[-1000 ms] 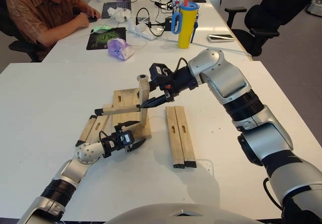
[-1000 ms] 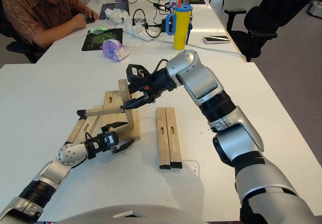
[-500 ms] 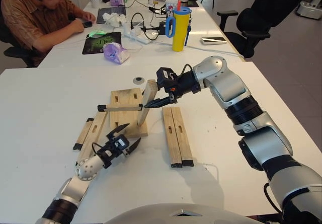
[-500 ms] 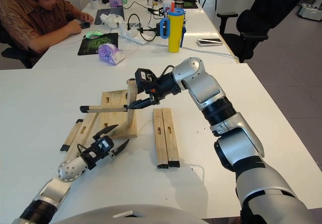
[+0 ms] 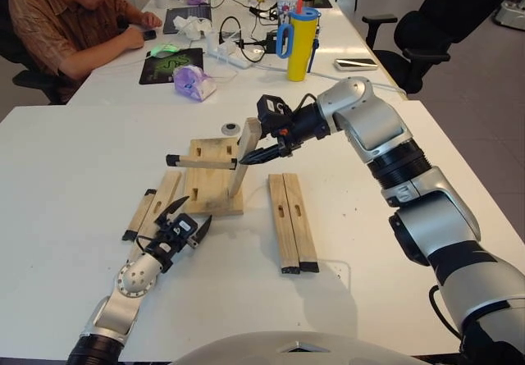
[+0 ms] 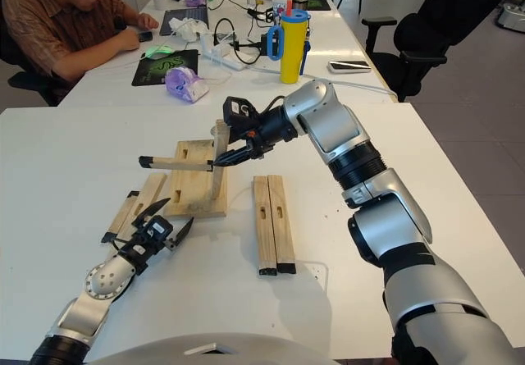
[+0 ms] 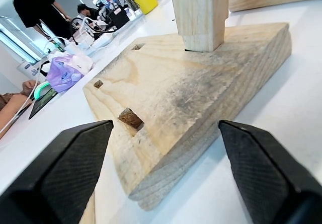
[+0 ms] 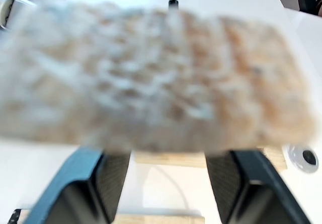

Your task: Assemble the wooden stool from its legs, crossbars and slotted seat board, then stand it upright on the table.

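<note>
1. Since a second ago, my left gripper has slid along the seat board's near edge toward its 7 o'clock corner. The leg looks to have tipped further off upright.
2. At 8 o'clock of the board, one loose leg and a shorter crossbar lie flat on the bench. The left gripper sits just beside them, fingers spread wide, holding nothing.
3. My worry is that nothing pins the board. Pressing the slanted leg down could skate the board across the bench or jam the leg's foot crooked in its slot.
4. The crossbar runs 9-to-3 above the board, its dark-capped free end pointing to 9 o'clock.
5. The leg's long axis rises from near the board's 4 o'clock corner, with its top leaning toward 1 o'clock.
6. The right gripper is clamped on the leg around mid-height.
7. Two slotted pieces lie side by side at 3 o'clock, apart from the board.
</note>
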`<state>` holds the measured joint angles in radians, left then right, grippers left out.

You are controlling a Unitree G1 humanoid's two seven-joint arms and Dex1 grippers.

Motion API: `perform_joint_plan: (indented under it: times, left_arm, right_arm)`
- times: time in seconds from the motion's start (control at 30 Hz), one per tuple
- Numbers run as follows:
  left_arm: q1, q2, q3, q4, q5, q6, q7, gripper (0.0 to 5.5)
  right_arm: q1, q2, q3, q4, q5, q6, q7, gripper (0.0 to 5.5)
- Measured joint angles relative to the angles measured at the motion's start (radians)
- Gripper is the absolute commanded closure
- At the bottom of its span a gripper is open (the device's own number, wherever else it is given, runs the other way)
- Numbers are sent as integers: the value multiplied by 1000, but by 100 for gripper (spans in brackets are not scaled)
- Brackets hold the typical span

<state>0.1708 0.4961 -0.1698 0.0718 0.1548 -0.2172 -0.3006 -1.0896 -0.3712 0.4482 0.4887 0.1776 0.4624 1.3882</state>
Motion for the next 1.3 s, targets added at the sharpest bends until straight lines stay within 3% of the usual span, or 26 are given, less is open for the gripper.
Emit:
perform_joint_plan:
  times: [0.37, 0.8, 0.83, 1.07, 1.3]
  left_arm:
    - [-129, 24, -38, -64, -35, 268, -189, 159]
    - [-176, 50, -67, -88, -76, 414, -277, 159]
    - [-176, 50, -67, -87, -76, 414, -277, 159]
    - [-179, 39, -68, -84, -77, 414, -272, 159]
    - [-179, 18, -76, -79, -77, 414, -243, 159]
  right_arm:
    - [-129, 55, -11, 331, -39, -90, 64, 345]
    - [48, 34, -10, 98, -50, -178, 19, 345]
    - [45, 35, -11, 99, -50, -180, 17, 307]
    - [93, 56, -32, 103, -51, -135, -15, 203]
    - [131, -83, -54, -149, -76, -18, -45, 203]
